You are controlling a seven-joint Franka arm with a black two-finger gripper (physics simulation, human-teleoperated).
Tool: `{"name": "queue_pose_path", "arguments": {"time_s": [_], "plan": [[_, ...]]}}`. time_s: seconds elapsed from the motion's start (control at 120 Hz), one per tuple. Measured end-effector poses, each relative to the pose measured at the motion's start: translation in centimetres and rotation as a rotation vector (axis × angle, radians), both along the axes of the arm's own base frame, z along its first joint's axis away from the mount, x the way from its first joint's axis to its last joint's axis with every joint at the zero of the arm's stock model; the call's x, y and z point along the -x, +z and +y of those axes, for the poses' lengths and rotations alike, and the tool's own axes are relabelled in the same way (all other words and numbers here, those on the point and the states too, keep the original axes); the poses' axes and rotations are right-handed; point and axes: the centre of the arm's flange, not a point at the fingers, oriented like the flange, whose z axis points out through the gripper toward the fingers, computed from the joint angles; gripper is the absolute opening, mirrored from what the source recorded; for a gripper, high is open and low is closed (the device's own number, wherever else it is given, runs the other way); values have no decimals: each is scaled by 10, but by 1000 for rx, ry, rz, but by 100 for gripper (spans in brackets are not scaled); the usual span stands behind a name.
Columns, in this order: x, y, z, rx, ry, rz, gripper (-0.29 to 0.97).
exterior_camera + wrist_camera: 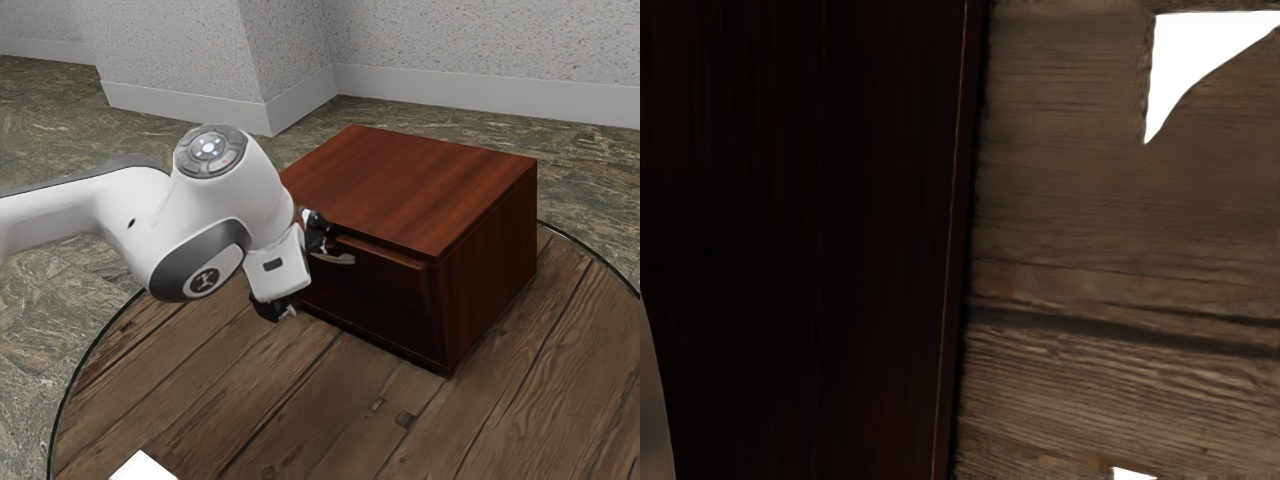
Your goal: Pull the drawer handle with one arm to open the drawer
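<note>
The gripper (322, 243) has the drawer handle (342, 258) right at its jaws (grip unreadable); the drawer (385, 290) seems barely out of the cabinet (420, 180), so most of the pull remains.

Cabinets: I count one dark red cabinet (420, 190).
Drawers: one drawer (380, 290), in the cabinet's front face.
Handles: one handle (340, 257), at the drawer's ten o'clock in the exterior view.
Tables: one round table (300, 400) of wooden planks.
Arms: one white arm (150, 220), at the cabinet's nine o'clock.
Grippers: one black gripper (318, 238), at the handle.
Unidentified: one white object (142, 467), at the table's seven o'clock edge.
Wrist view: one dark wood panel (790, 240).
</note>
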Motion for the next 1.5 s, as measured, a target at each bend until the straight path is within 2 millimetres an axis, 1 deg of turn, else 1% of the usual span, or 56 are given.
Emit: {"name": "queue_pose_path", "arguments": {"time_s": [0.067,0.175,0.233,0.317,0.408,0.5,0.642,0.85,0.992,1.033,1.092,1.217,1.242,1.275,1.325,1.383,1.45,1.5], "plan": [[7,-1,1,5,-2,4,70],[24,5,3,18,-7,-2,66],[30,4,3,22,-11,2,67],[38,1,3,26,-15,9,68],[44,3,3,31,-18,7,67],[49,3,5,35,-20,8,67],[54,3,18,72,-24,7,68],[69,2,22,101,-26,14,70],[71,0,23,106,-25,23,74],[72,2,22,109,-27,21,69],[76,5,22,114,-30,17,67],[78,3,22,105,-30,34,70],[76,0,21,101,-28,42,72],[75,-3,21,96,-27,50,79],[75,-4,23,84,-26,56,82],[78,0,22,66,-20,51,68],[81,4,21,60,-19,44,56],[87,6,21,63,-21,41,49]]}}
